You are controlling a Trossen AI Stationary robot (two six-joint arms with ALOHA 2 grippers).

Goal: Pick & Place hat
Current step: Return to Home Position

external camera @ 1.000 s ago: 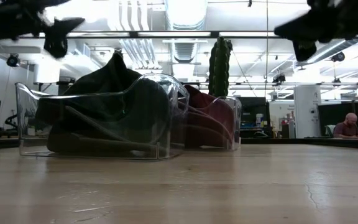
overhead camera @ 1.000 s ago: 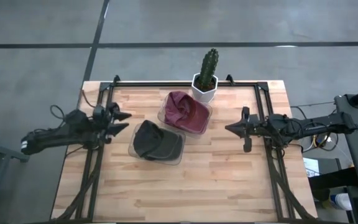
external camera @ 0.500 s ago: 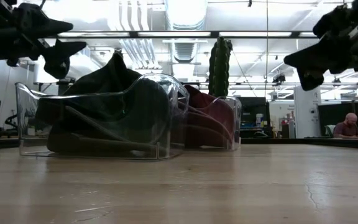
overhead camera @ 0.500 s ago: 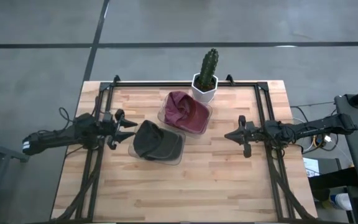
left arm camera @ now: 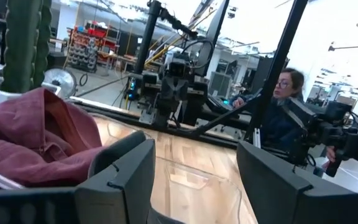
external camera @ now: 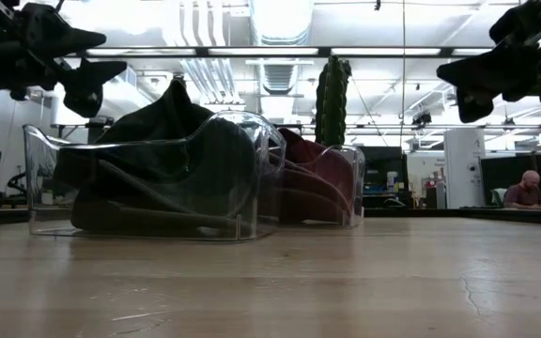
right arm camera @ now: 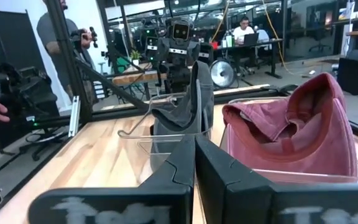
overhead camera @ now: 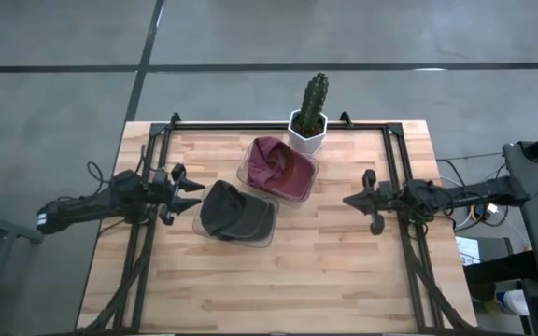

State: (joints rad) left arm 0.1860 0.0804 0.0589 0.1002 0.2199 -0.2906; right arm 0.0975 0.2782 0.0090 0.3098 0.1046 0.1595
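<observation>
Found black cap (overhead camera: 232, 210) in front bin (external camera: 38, 178), red cap (overhead camera: 278, 166) in rear bin (external camera: 353, 188). Logged left gripper (overhead camera: 194, 193) part open, empty, just beside front bin; right gripper (overhead camera: 348, 199) pinched closed, empty, well apart. Risk: could clip and shove front bin if swung low.

cactus (left arm camera: 22, 43) cut by picture edge, red cap (left arm camera: 39, 140) likewise cropped

cactus (overhead camera: 315, 96) | in white pot (overhead camera: 306, 137) | wooden table (overhead camera: 250, 280) far edge | person (external camera: 530, 191) in room beyond
</observation>
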